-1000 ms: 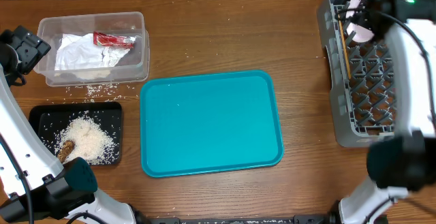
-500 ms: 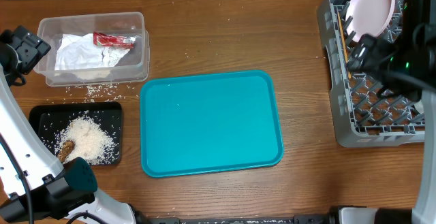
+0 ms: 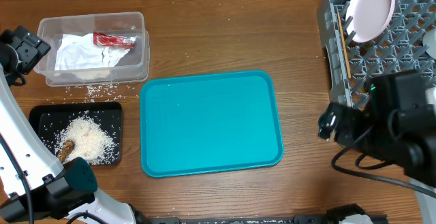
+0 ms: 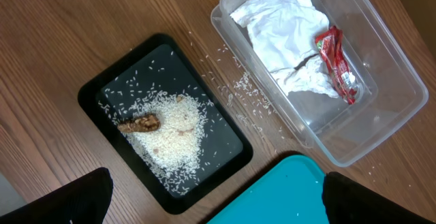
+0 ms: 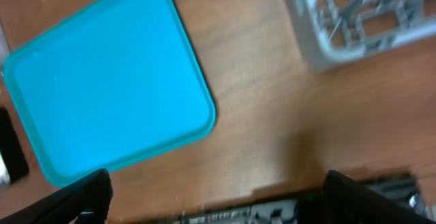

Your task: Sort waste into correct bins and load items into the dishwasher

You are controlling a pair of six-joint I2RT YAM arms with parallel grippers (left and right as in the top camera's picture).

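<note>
The clear tub point(image 3: 138, 60) holds a crumpled white napkin point(image 3: 85, 52) and a red wrapper point(image 3: 114, 40). In the black tray point(image 3: 41, 115) lie a heap of rice point(image 3: 90, 139) and a brown lump point(image 3: 66, 149). A pale round dish point(image 3: 371, 9) stands on edge in the grey rack point(image 3: 334, 81), with chopsticks point(image 3: 344, 47) along the rack's left side. High above the black tray and tub, my left gripper point(image 4: 214, 197) is open and empty. My right gripper point(image 5: 218, 200) is open and empty above the table, near the rack's front left corner.
The teal serving tray point(image 3: 211, 122) lies in the middle of the table with a few specks on it. Loose rice grains point(image 3: 88, 88) are scattered on the wood between tub and black tray. A white item point(image 3: 430, 43) shows at the rack's right edge.
My right arm has pulled back from the far end of the rack toward the front of the table, uncovering the pale dish standing in the rack. The left arm has not moved.
</note>
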